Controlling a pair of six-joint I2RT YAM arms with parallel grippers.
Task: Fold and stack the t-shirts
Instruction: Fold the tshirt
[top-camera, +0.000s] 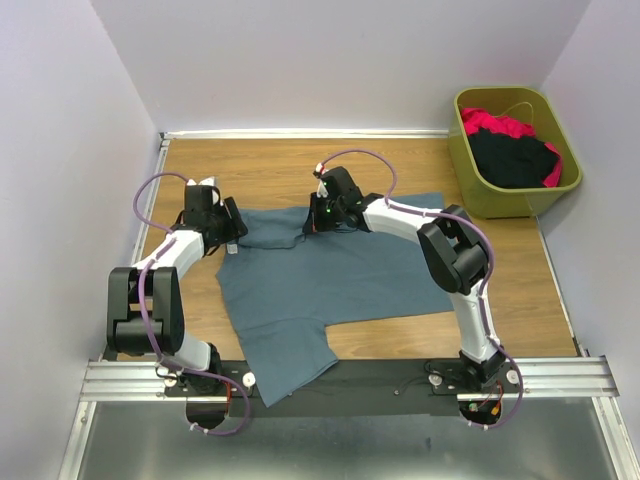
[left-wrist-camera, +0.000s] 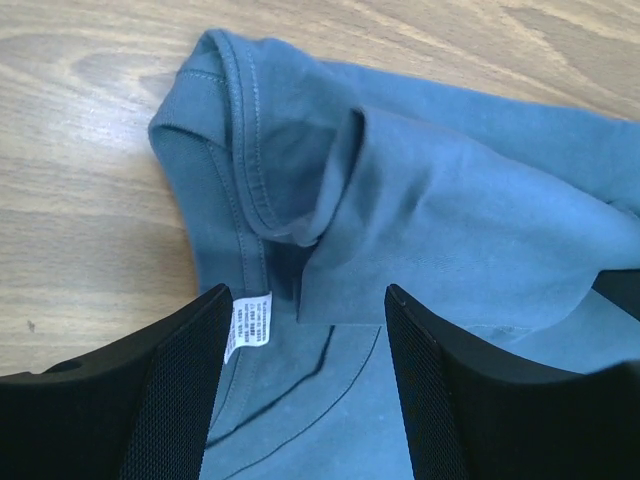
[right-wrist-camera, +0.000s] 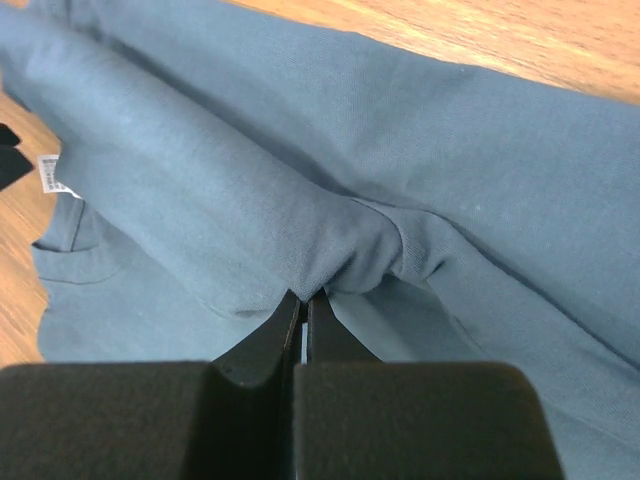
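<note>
Pinched shut, the right claw (right-wrist-camera: 303, 300) is seen with its two fingers pressed together on a raised fold of the slate-blue t-shirt (right-wrist-camera: 480, 150). The cloth is bunched into a small knot just at the fingertips. In the top view this claw is placed at the shirt's far edge, near the middle of the frame.

The left claw (left-wrist-camera: 305, 330) is held wide open, its dark fingers (left-wrist-camera: 170, 400) spread to either side of the collar area. A turned-over flap of cloth lies between them, and whether the pads touch it cannot be told. A white neck label (left-wrist-camera: 250, 325) is seen right beside the left-hand finger in that view.

The t-shirt is spread on the wooden counter (top-camera: 260, 165) across the centre of the top view. One sleeve is draped over the near edge onto the black base plate (top-camera: 400, 388) at the lower middle.

In the upper right, well apart, an olive-green bin (top-camera: 510, 205) is stood, with a black t-shirt (top-camera: 515, 160) and a red-pink t-shirt (top-camera: 495, 123) heaped inside.
</note>
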